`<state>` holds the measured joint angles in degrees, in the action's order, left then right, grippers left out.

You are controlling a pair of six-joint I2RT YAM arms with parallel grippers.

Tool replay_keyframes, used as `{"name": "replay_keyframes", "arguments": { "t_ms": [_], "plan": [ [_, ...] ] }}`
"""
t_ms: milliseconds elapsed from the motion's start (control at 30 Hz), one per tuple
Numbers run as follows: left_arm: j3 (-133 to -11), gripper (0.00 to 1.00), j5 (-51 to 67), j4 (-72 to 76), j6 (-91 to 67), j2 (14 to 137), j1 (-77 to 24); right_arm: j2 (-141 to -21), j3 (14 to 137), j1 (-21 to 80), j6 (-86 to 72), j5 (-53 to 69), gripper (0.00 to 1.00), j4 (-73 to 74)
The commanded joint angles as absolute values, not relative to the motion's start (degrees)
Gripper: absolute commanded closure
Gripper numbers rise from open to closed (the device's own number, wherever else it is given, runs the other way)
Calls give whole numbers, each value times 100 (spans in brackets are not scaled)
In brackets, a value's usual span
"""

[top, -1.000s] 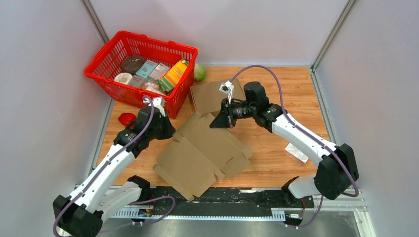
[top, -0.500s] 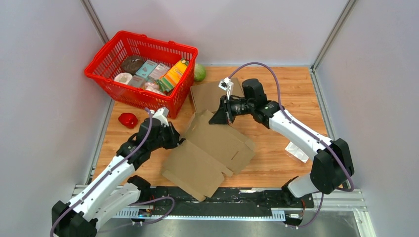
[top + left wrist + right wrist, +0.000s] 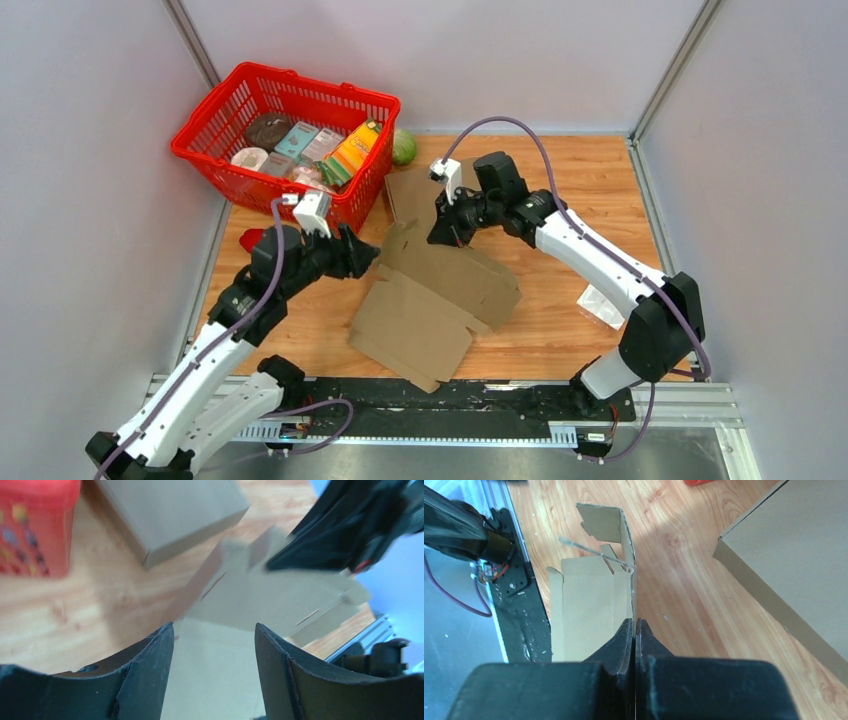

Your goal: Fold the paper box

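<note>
Paper box (image 3: 435, 300) hangs mostly unfolded over the table (image 3: 560, 340), held up by one flap. Right gripper (image 3: 438, 234) pinches that flap. Left gripper (image 3: 368, 260) spread, holding nothing. Folding barely begun.

Pale grey walls (image 3: 450, 60) close 3 sides, with aluminium posts (image 3: 192, 45) at 11 and 1 o'clock, around an evenly lit wooden table (image 3: 600, 180).

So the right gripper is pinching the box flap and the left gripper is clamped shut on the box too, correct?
Not quite. The left gripper is open: in the left wrist view its fingers stand apart, with the box showing between them, and they grip nothing. The right gripper is indeed pinching the box flap, as the right wrist view shows.
</note>
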<state>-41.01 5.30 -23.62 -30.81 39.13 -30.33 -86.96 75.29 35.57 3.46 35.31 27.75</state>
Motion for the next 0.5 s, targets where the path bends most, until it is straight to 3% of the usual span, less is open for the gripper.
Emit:
{"name": "replay_keyframes", "arguments": {
  "t_ms": [0,267,467],
  "plan": [
    [-5228,32,931,-1872,-2496,4735,-3059,-8789,7971,3612,1265,3576,100,3286],
    [-5870,31,1713,-994,-2197,6151,-3111,-9096,8349,3621,1626,3832,100,3647],
    [-5924,37,1592,-1064,-1969,6469,-3313,-9176,8420,3621,1653,3814,100,3753]
  ]
}}
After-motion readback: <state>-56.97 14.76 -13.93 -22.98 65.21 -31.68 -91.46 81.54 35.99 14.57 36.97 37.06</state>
